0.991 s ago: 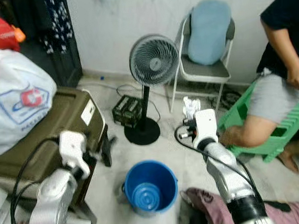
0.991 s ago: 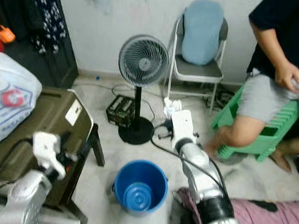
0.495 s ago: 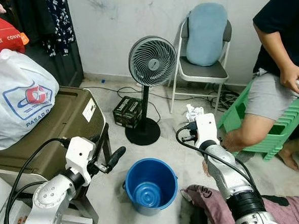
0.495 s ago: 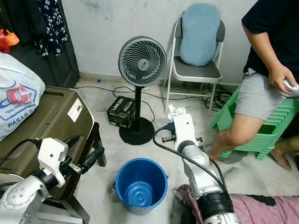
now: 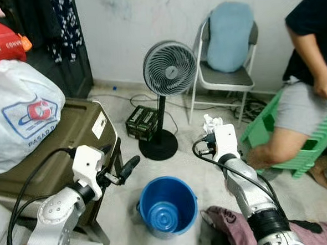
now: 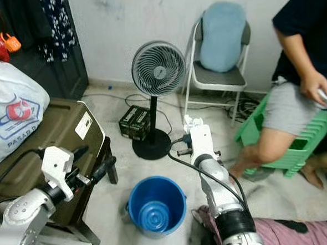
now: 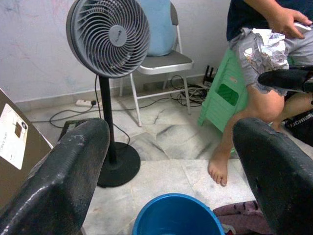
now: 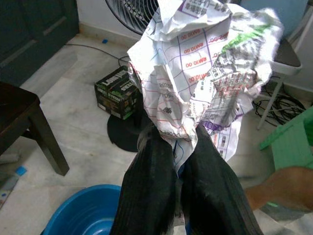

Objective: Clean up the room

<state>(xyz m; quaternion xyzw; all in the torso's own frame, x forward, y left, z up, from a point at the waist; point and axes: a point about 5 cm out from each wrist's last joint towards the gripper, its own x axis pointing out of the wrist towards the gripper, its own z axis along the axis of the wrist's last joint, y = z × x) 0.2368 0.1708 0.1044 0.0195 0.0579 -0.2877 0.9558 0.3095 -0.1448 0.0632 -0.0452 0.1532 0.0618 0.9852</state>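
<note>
While the right claw (image 8: 178,142) pinches a crumpled paper (image 8: 205,73) between its two black fingers (image 8: 146,196), it holds that paper up in the air, past the far rim of the blue bucket (image 5: 167,205) and off to its right. The paper is white with purple and green print on it. You can see it as a small white wad (image 5: 210,121) at the tip of the right arm, near the foot of the fan (image 5: 169,72).

The bucket stands on the pale floor (image 5: 188,160) between the two arms. It is round and you can see its blue bottom inside.

The left claw (image 5: 123,170) is spread wide, with nothing between its fingers (image 7: 68,181). It hangs just left of the bucket, beside a dark green box (image 5: 59,145). A big white plastic bag (image 5: 18,114) with a red and blue picture sits on top of that box.

The grey fan stands on a black round foot behind the bucket. A small black box (image 5: 143,120) lies on the floor next to the fan's foot. A folding chair (image 5: 227,77) with a light blue cushion (image 5: 230,35) stands by the wall.

A person (image 5: 310,74) in a dark shirt and grey shorts sits on a green plastic stool (image 5: 301,142) on the right, with bare feet on the floor. A pinkish cloth (image 5: 236,229) lies on the floor by the right arm.
</note>
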